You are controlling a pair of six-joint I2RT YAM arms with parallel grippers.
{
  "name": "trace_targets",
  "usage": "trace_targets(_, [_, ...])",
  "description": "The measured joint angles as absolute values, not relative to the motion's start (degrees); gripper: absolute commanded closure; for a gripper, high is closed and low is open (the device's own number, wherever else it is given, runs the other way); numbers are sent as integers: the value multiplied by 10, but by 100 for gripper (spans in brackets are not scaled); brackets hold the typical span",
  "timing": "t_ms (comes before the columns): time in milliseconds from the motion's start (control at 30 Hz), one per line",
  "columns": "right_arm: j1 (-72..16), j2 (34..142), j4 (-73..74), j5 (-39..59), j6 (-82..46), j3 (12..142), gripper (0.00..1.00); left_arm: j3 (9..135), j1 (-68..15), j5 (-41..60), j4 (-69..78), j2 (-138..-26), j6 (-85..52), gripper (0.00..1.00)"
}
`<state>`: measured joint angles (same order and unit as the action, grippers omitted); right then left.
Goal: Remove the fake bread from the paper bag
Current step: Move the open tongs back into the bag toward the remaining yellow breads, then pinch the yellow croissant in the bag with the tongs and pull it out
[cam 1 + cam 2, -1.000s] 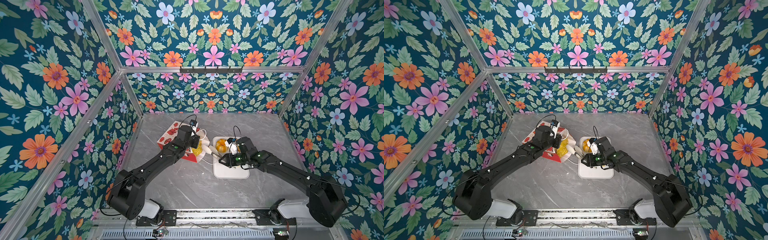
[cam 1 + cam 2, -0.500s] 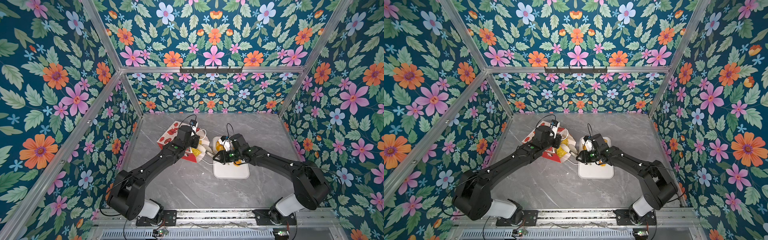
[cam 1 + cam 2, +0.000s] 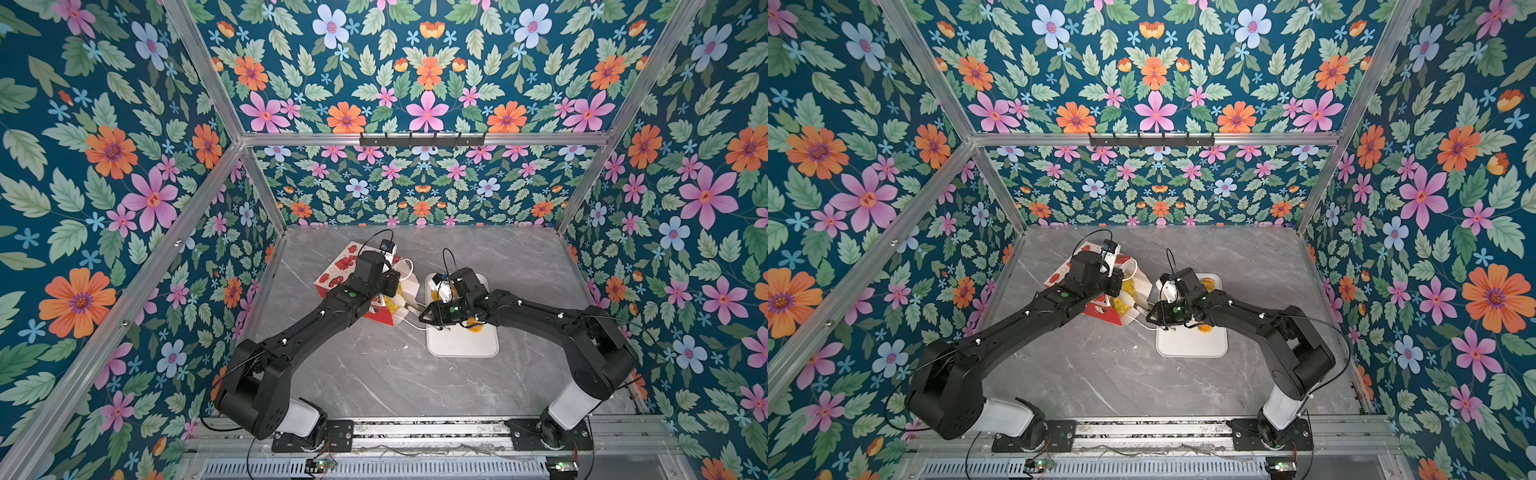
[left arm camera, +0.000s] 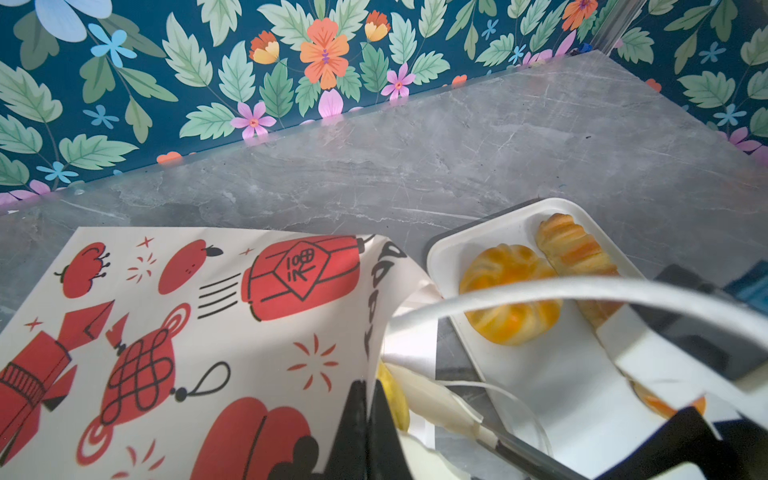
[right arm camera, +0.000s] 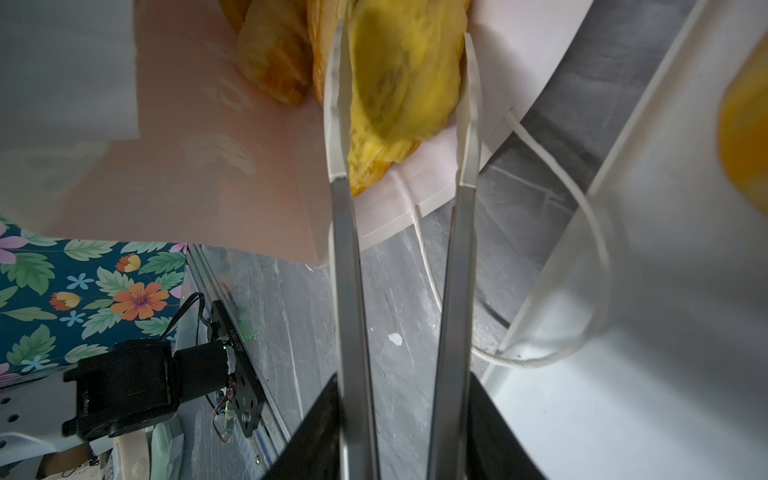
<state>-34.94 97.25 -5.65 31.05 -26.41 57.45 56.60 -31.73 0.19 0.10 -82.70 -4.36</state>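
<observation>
In both top views the bag (image 3: 332,282) lies by the tray (image 3: 461,347), the grip on it hidden under the left arm (image 3: 332,307). The left wrist view shows the left fingers (image 4: 353,428) pinched together on the bag's rim, its mouth cut off. In the right wrist view the right fingers (image 5: 349,270) clamp a blurred yellow bread (image 5: 399,83) at the mouth; the cord (image 5: 601,249) just beside them could snag and drag the bag.

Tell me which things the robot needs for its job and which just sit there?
For the job: white paper bag with red prints, pinched by the left gripper; glossy yellow toy pastry straddled by the right gripper; flat white plastic tray with golden buns.
Just there: black metal hook rail; grey marble table.
</observation>
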Motion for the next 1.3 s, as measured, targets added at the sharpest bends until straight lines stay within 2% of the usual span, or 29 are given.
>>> trace_targets(67, [-349,979,-58,314,-264,577,71,566,-317,2,2,-827,-44,100])
trace_targets(233, [-350,973,-58,317,-264,573,79,566,-317,2,2,-827,-44,100])
trace_targets(633, [-350,840,-137,276,-247,533,86,563,-317,-6,13,-832,-49,100])
trace_targets(1067, [-344,655,-376,190,-208,528,84,564,-316,-14,19,-841,-57,100])
trace_targets(1300, [-342,652,-543,131,-193,604,83,559,-316,-14,32,-840,-57,100])
